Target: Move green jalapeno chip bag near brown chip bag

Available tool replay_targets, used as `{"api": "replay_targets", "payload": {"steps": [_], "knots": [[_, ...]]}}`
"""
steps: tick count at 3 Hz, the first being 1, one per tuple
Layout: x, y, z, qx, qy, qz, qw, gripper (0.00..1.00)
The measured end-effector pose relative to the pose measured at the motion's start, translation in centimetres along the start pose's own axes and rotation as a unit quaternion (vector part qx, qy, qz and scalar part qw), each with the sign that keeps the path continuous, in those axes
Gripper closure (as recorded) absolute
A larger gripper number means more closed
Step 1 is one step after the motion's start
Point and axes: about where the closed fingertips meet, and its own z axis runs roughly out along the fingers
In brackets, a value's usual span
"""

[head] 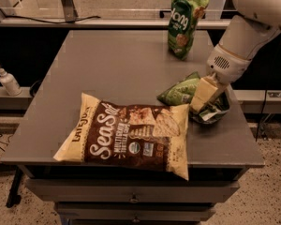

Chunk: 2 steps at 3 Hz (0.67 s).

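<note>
One green jalapeno chip bag [178, 93] lies crumpled at the 3 o'clock edge of the table [112, 64], w/ my end effector [203, 97] opening over its right part. At its 7 o'clock, just beside, I see the brown chip bag [131, 135]; tall green pouch [185, 20] at 12.

Gripper [203, 101] sits low at the right side of the grey table [107, 64], on the right end of the green bag [179, 92]. Brown bag [131, 137] lies flat at the front edge, top corner just beside the green bag. Dark-green pouch [183, 22] stands at the back.
</note>
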Motion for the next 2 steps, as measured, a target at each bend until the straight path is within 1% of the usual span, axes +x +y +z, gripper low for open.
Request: {"api": "replay_targets", "payload": {"steps": [1, 2], "knots": [[-2.2, 0.6, -0.6, 0.009, 0.008, -0.026, 0.9996, 0.00], [-3.9, 0.8, -1.6, 0.027, 0.011, -0.043, 0.9987, 0.00]]}}
